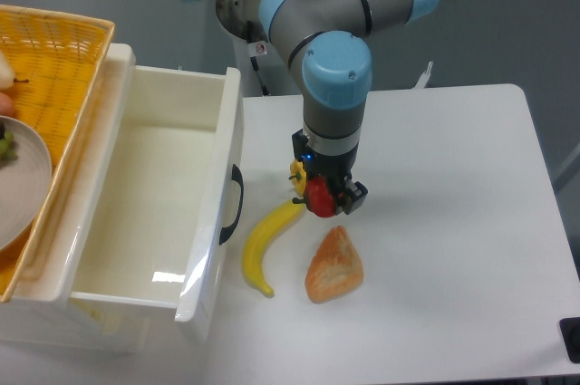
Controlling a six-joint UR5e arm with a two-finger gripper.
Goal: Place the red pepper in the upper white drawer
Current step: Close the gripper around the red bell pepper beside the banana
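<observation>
The gripper [322, 197] is closed around the red pepper [319, 197] and holds it above the table [453, 222], to the right of the upper white drawer [136, 213]. The drawer is pulled open. Between the drawer's black handle [236, 204] and the pepper lies a banana [263, 245]. A bread roll [334, 264] lies just right of the banana. A yellow wicker basket [54, 68] is at the drawer's left side.

arm bent downward, gripper [323, 197] vertical, jaws clamped

Red pepper and open drawer
The glossy red pepper [319, 197] sits right of the upper white drawer [154, 222], pulled open.
</observation>
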